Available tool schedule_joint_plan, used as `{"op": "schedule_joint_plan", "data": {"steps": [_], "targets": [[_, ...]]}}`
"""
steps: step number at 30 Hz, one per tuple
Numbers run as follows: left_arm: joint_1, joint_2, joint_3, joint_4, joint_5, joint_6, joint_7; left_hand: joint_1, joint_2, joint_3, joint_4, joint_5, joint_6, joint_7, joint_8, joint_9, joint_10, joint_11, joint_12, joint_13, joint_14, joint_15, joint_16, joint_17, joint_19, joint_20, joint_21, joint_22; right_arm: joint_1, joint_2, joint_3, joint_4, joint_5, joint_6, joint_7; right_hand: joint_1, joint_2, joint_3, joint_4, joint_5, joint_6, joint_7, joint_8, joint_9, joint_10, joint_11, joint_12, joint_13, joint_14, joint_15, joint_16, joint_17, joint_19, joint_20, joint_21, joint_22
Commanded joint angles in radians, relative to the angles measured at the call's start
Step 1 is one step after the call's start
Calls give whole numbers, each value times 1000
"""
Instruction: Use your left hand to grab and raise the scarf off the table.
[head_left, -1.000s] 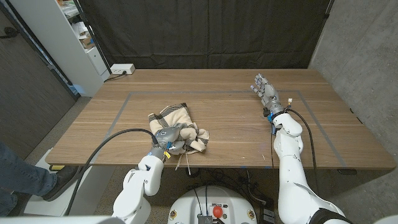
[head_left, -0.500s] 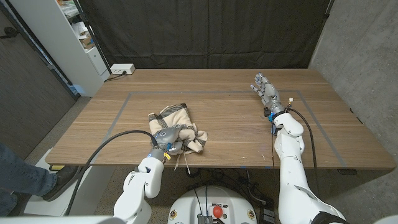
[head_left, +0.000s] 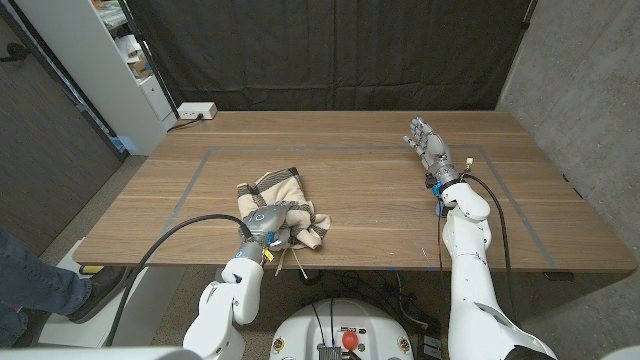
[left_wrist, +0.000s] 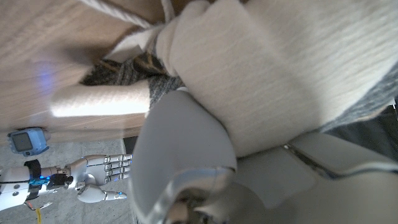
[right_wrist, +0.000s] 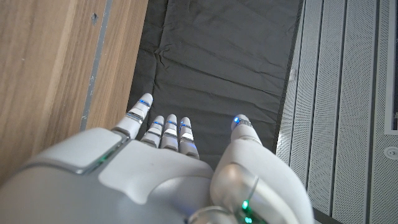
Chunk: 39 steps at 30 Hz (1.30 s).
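— Where is the scarf (head_left: 287, 205) seen?

— It is seen bunched on the wooden table (head_left: 380, 215), near the front edge on the robot's left side, inside a taped rectangle (head_left: 205, 160). Cream cloth with darker stripes is shown, and a few tassel strands are trailed toward the table's edge.

— How is the left hand (head_left: 268, 221) placed?

— It is set on the near end of the scarf, and its fingers are closed into the cloth. In the left wrist view, cream fabric (left_wrist: 273, 81) is pressed right against the hand (left_wrist: 186, 162), so the scarf is gripped. Whether any part is lifted off the wood cannot be told.

— And the right hand (head_left: 425, 142)?

— It is held well apart on the table's right side, near the far tape line. Nothing is held in it, and its fingers (right_wrist: 168, 127) are stretched out and spread.
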Motion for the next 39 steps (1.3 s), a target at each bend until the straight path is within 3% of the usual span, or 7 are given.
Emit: {"op": "schedule_joint_plan", "data": {"steps": [1,20,26,33,39], "targets": [[5,-20,-10,0,-18,-10,47,70,49,28,-24,6,29,-4,15,11,16,-2,17,21,176,-160,30,291,515,-141,27,54,2,-4,-3,3,9,3,3,-2,7,3,-6,6,3,-6,7,2,4,-3,5,5,2,8,-1,3,-6,0,7,4],[-22,-30,-15,5,-34,-23,66,83,51,24,-19,14,63,6,36,32,35,-1,44,61,210,-176,54,334,513,-160,75,66,24,-4,1,24,10,4,-2,-2,9,3,-6,6,4,-6,7,2,3,-4,5,5,2,8,-1,4,-6,1,7,4],[-30,-37,-20,18,-55,-43,114,90,49,21,-21,16,77,12,44,40,46,-2,53,76,227,-187,70,354,513,-164,93,70,25,-4,-1,23,8,8,-3,-2,9,3,-6,5,5,-6,7,2,6,-2,6,5,2,8,-1,4,-6,0,7,4],[-28,-25,-31,-7,-67,-62,96,109,47,17,-25,20,100,20,58,53,69,0,69,99,251,-210,99,387,512,-185,124,78,22,3,-4,14,4,-2,-10,-1,9,3,-6,5,5,-6,7,2,4,-3,5,5,2,8,-1,3,-6,0,7,4],[-15,-25,-39,-36,-45,-56,97,114,49,16,-22,23,108,25,64,61,80,1,77,113,255,-207,106,399,511,-193,142,83,20,4,-8,9,2,0,-10,-2,11,3,-6,5,4,-5,7,2,4,-2,5,5,2,8,0,4,-6,0,7,4]]}}
